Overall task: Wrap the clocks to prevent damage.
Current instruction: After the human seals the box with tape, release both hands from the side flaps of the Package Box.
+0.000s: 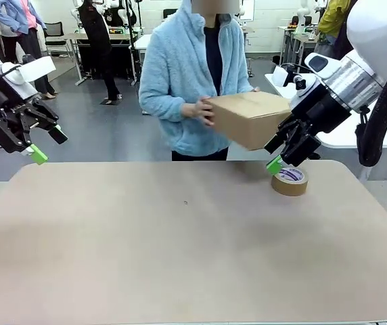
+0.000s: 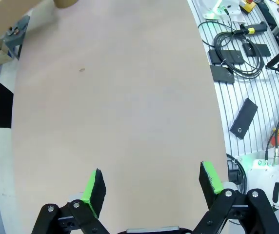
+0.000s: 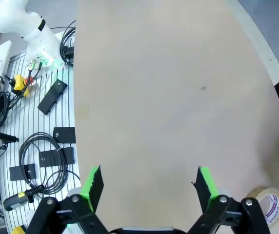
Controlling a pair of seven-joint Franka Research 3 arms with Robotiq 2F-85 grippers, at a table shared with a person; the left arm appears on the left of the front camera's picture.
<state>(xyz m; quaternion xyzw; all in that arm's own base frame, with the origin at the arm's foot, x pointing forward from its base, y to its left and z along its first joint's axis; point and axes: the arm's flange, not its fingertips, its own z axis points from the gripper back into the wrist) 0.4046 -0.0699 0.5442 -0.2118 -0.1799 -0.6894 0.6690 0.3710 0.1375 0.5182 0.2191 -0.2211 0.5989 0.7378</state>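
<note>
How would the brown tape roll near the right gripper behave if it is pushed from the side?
The tape roll lies flat on the table, so it would probably slide, not roll. It looks like a stiff ring that should keep its shape. If tipped on its edge, it would likely roll. The open right gripper hangs well above the table.

A plain brown cardboard box is held against a pale blue fleece jacket. The tape roll is tan with a white-and-blue label. The tabletop is beige.
</note>
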